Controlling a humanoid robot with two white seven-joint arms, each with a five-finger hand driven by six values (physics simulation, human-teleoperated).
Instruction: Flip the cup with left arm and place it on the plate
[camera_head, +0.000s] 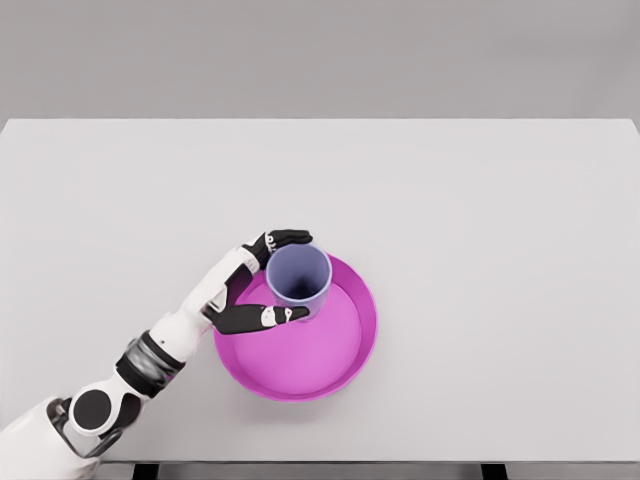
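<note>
I saw a smooth, matt lavender cup (298, 280), a glossy magenta plastic-looking plate (345, 365), and a matt white table (480, 200).

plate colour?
Magenta pink plate, seen in the head view; the lavender cup stands on it, held by the left hand.

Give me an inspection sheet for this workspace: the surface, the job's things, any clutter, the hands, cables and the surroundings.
Surface: white table, flat and evenly lit.
Job's things: lavender cup, upright with its mouth facing up, at the upper middle of the magenta plate; whether its base rests on the plate cannot be told.
Clutter: nothing seen.
Hands: left hand wraps the cup from the left, one finger curled around the far side and another along the near side; the right hand is not in view.
Cables: nothing seen.
Surroundings: plain grey wall behind the table; dark table legs show at the bottom edge.
</note>
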